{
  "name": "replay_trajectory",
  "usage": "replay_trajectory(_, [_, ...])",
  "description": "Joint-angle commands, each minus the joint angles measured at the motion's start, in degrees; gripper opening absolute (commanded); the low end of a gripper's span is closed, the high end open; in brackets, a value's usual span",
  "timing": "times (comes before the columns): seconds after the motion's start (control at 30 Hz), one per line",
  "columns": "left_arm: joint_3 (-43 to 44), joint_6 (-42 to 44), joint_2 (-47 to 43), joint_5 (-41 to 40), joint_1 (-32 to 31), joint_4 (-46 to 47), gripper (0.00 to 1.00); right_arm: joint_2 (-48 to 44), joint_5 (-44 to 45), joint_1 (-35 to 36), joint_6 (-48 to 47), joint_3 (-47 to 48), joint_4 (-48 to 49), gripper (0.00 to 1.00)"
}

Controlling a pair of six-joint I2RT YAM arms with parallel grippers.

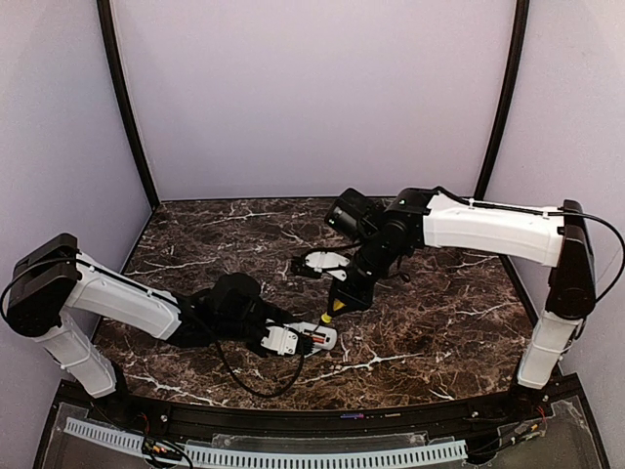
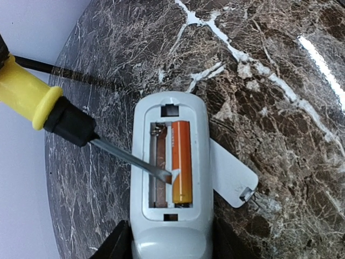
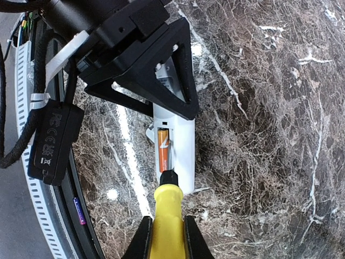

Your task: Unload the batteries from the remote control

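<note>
The white remote control (image 2: pixel 170 240) lies back-up on the marble, and my left gripper (image 2: pixel 170 249) is shut on its near end, dark fingers (image 2: pixel 116 244) on either side. One orange battery (image 2: pixel 181 162) sits in the right bay of the open recess; the left bay is empty. A yellow-handled screwdriver (image 2: pixel 24 91) has its flat blade tip (image 2: pixel 163 174) in the recess against the battery's left side. My right gripper (image 3: pixel 164 237) is shut on the screwdriver handle (image 3: pixel 168 210), just above the remote (image 3: pixel 183 156) and battery (image 3: pixel 164 151). In the top view both grippers meet at the remote (image 1: pixel 317 337).
The small white cover piece (image 2: pixel 232 175) lies on the marble against the remote's right side. A white and black camera mount sits on my right arm. The table's near rail (image 3: pixel 81 216) runs close to the remote. Pale walls enclose the table.
</note>
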Motion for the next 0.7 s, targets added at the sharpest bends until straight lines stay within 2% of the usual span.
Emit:
replay_trajectory(0.0, [3.71, -2.90, -2.89, 0.12, 0.48, 3.65, 0.00, 2.25, -3.54, 1.83, 0.96, 0.71, -2.50, 0.00])
replay_trajectory(0.23, [3.01, -1.96, -2.86, -1.61, 0.51, 6.57, 0.00, 4.78, -5.74, 1.27, 0.86, 1.81, -3.49, 0.00])
replay_trajectory(0.67, [0.42, 8.01, 1.28, -10.51, 1.18, 18.93, 0.01, 9.24, -15.60, -8.01, -2.14, 11.11, -6.28, 0.00])
